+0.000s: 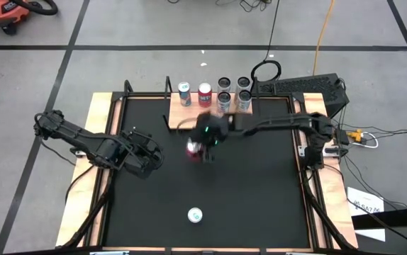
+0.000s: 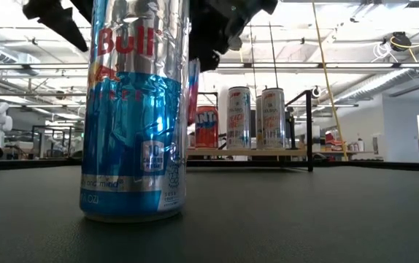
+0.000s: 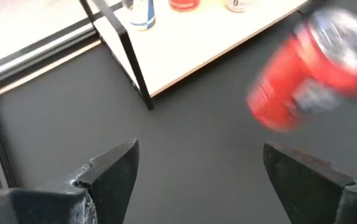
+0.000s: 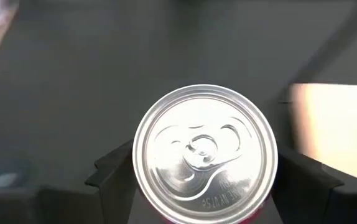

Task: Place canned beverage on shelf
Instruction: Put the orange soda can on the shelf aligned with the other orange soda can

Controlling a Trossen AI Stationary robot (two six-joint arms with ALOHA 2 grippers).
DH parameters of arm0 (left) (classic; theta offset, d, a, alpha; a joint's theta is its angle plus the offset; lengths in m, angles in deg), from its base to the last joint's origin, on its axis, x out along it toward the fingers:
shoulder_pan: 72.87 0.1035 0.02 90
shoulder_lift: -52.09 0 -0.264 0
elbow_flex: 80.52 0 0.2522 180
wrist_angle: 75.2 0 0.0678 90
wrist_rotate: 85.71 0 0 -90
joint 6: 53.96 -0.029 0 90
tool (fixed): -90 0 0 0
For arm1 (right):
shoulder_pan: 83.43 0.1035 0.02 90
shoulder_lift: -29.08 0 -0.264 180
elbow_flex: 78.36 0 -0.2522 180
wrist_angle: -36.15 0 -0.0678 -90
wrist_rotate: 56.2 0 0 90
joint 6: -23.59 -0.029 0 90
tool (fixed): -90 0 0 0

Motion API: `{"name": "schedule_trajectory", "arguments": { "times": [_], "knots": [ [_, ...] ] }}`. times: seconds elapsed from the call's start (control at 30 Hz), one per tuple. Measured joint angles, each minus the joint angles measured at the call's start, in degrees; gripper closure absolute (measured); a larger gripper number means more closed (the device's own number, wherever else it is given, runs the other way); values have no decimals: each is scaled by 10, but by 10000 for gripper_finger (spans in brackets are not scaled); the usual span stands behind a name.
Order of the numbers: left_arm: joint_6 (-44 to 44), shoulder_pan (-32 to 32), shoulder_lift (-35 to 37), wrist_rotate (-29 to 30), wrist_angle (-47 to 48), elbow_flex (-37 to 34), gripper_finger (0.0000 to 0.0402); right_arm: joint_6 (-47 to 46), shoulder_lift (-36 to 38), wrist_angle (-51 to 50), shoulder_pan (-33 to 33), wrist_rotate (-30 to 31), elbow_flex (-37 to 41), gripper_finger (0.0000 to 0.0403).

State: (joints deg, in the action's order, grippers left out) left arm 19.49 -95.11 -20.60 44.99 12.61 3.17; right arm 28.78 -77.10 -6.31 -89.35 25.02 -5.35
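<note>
The red can (image 1: 193,149) sits just left of centre in the high view, between the fingers of the right tool (image 1: 198,150), which grasps it by its sides just below the silver lid. Rigid but thin-walled and smooth, likely heavy if full — a firm hold on the body, not the rim, should suit it. The shelf (image 1: 214,110), near top centre, already carries several cans. The left tool (image 1: 145,157) waits released at mid-left of the black worktop (image 1: 260,191).
</note>
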Motion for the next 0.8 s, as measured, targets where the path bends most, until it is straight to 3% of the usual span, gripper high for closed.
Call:
{"name": "schedule_trajectory", "arguments": {
  "times": [0.27, 0.47, 0.8],
  "knots": [
    [-143, 76, 0, 0, -84, 0, 69, 7, 12, 26, -94, 87, 1, 124],
    [-256, 126, -1, -21, -157, 0, 69, 31, -10, 66, -119, 100, 1, 123],
    [-294, 166, -1, -57, -162, 0, 69, 48, -46, 63, -136, 102, 1, 122]
  ]
}}
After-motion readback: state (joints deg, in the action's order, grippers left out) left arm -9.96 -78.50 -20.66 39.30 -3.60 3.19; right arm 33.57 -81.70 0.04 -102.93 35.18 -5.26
